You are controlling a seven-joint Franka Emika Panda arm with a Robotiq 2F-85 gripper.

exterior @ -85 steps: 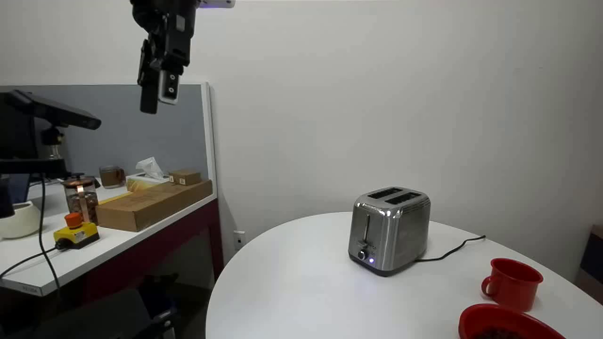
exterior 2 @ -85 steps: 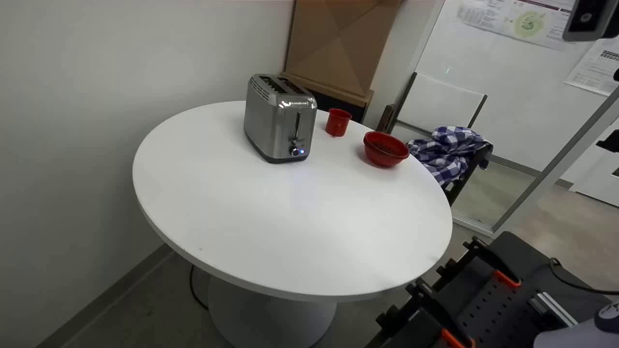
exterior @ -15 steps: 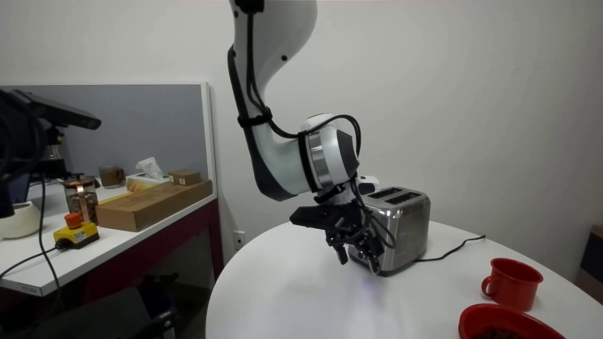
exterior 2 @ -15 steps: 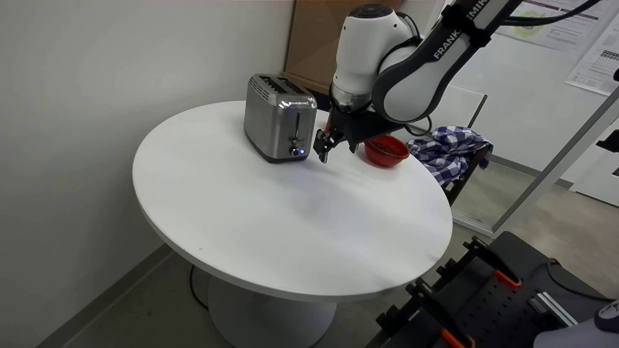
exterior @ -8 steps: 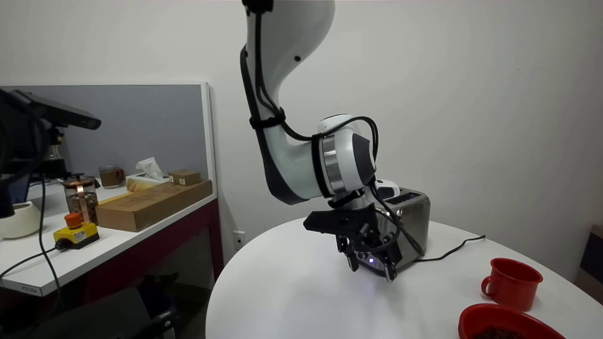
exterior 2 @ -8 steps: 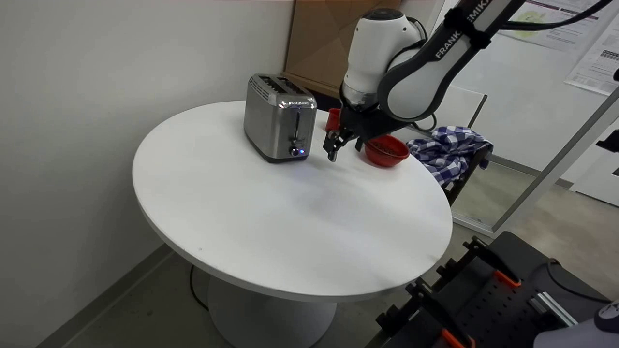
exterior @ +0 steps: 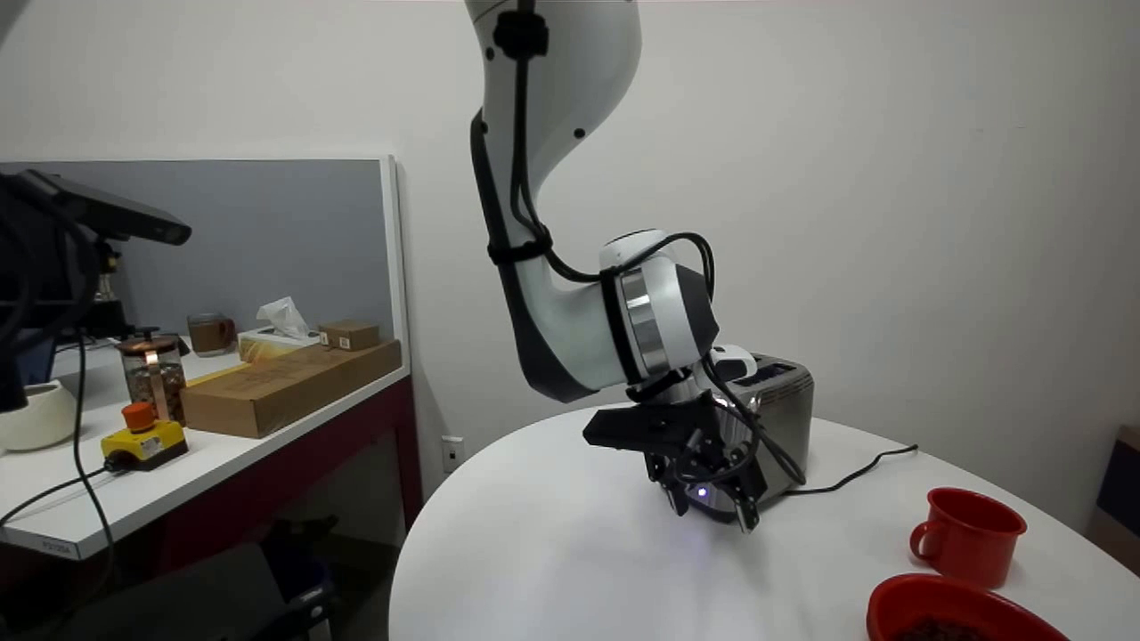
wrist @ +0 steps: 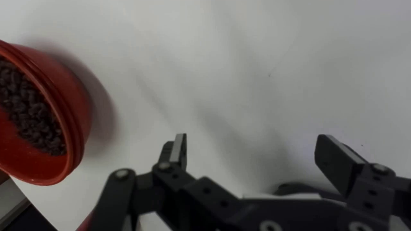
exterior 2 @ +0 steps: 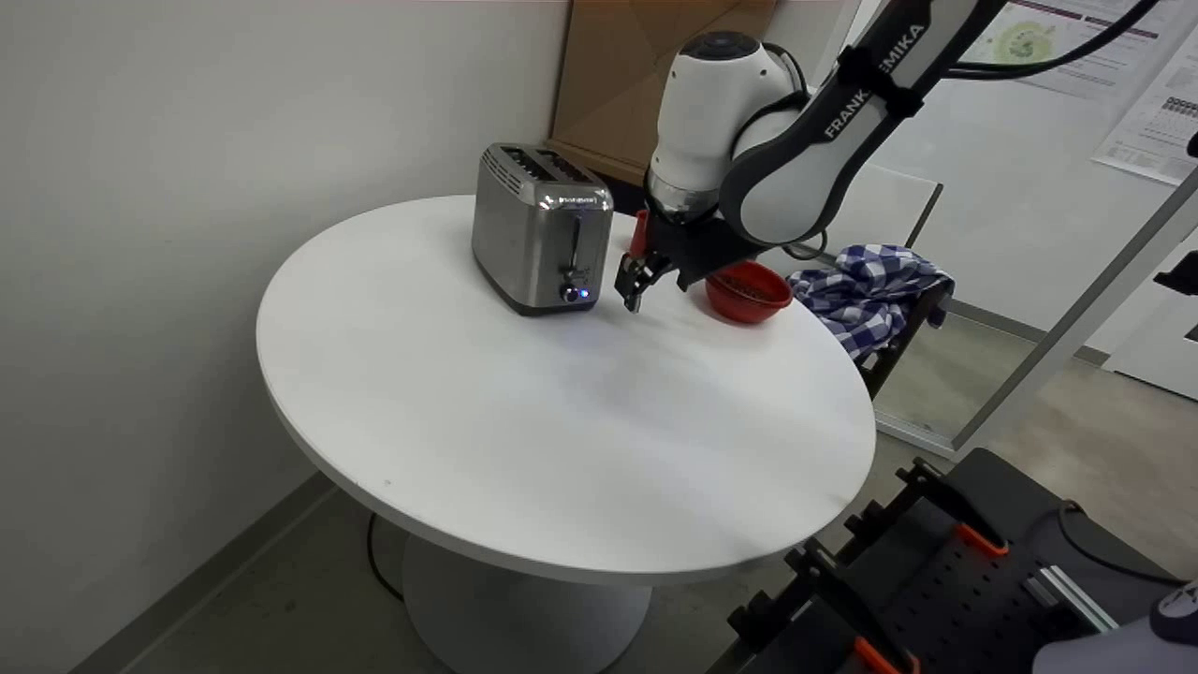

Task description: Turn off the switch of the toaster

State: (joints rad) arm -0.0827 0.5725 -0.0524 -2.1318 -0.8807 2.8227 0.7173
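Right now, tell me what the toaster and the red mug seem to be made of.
The toaster: satin metal, likely stainless steel, by its grey sheen and bright highlights near the top.
The red mug: smooth, evenly coloured; perhaps plastic or enamelled metal, I can't tell.

A Robotics Lab with Kitchenware

We take this room for a robotics lab with an office air. Over a round white bench (exterior 2: 449, 412) hangs a jointed arm (exterior 2: 781, 192), its lettering, FRANKA EMIKA, running partly under a strap (exterior 2: 875, 82). On a side bench (exterior: 214, 452) we find a yellow emergency-stop box (exterior: 147, 442) with a red button (exterior: 139, 416), and low in an exterior view we see a black perforated plate (exterior 2: 936, 580). The office air comes from a grey partition (exterior: 303, 231), a tissue box (exterior: 263, 349) and printed posters (exterior 2: 1151, 131). A toaster (exterior 2: 524, 229), a red mug (exterior: 971, 539) and a red bowl (wrist: 72, 93) of dark bean-like pieces (wrist: 29, 112) add kitchen goods.
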